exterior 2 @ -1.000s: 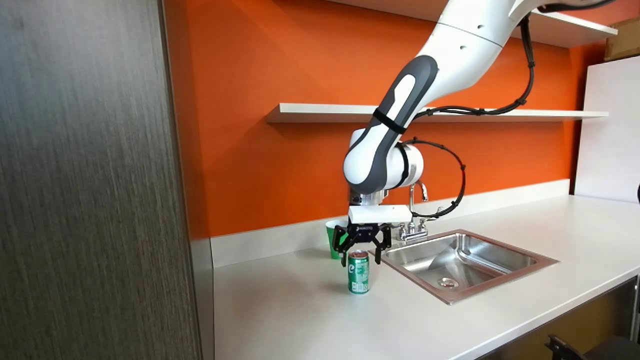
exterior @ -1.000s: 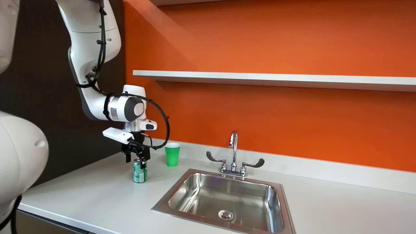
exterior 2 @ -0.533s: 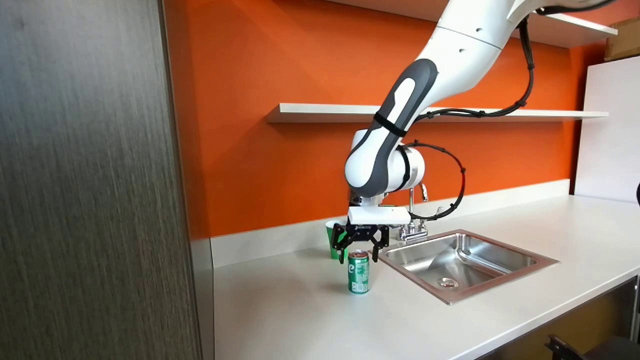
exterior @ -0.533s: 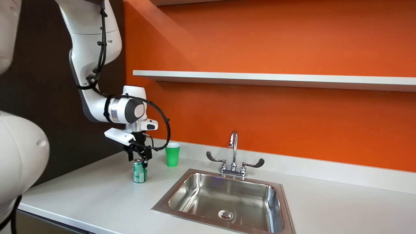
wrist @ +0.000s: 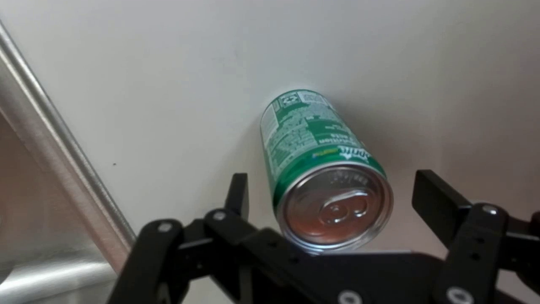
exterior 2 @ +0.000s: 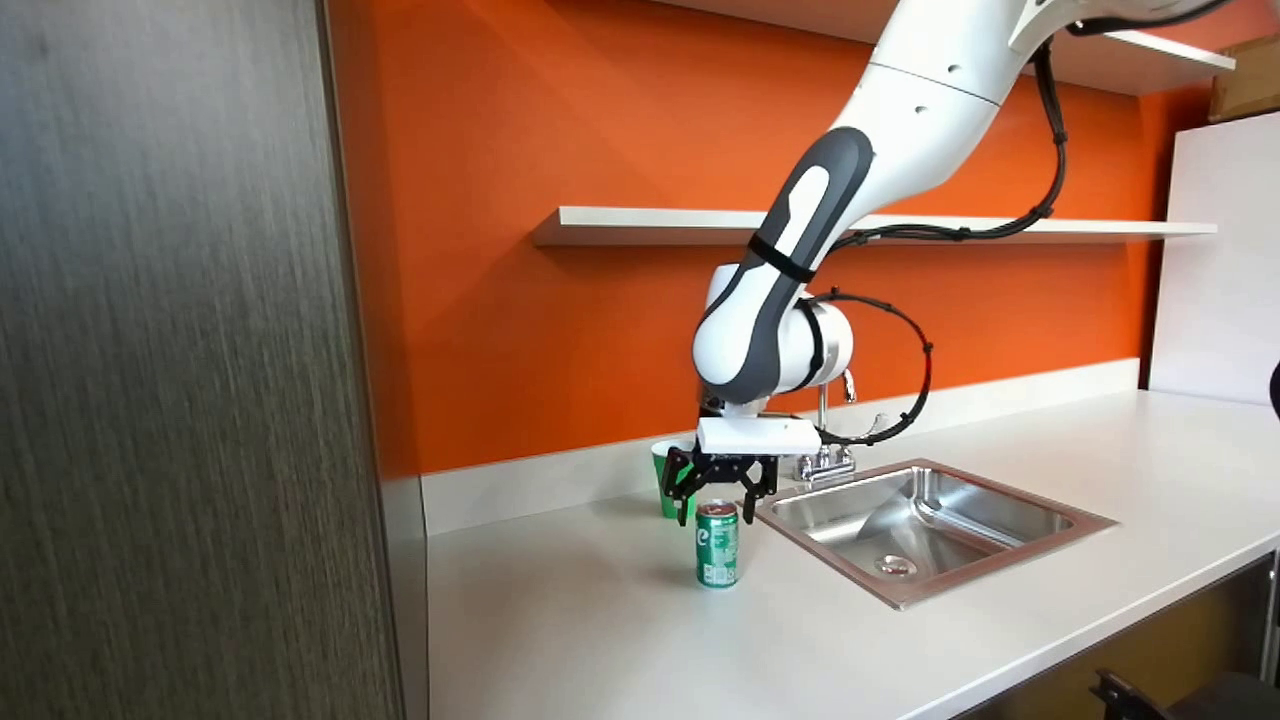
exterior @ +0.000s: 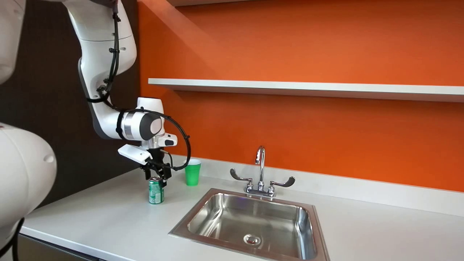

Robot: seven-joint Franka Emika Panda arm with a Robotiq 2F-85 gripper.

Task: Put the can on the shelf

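The can (exterior: 156,194), green with a silvery top, stands upright on the countertop in both exterior views. My gripper (exterior 2: 716,513) is above it, pointing down, with its fingertips around the height of the can's top. In the wrist view the jaws are wide apart; the can (wrist: 303,131) shows between the fingers (wrist: 239,194), with gaps on both sides and no visible contact. The gripper (exterior: 156,181) hides part of the can's upper edge in an exterior view. The shelf (exterior: 290,86), a long white board, runs along the orange wall well above the gripper.
A bright green cup (exterior: 192,173) stands behind the can near the wall, partly covered by the gripper in an exterior view. A steel sink (exterior 2: 1010,562) with a faucet (exterior: 260,163) is set into the countertop (exterior 2: 560,640) beside the can. A dark panel (exterior 2: 190,360) borders the counter.
My gripper has shifted slightly towards the wall while the forearm and wrist have sunk a little. The can has stayed in place, and the jaws have remained open.
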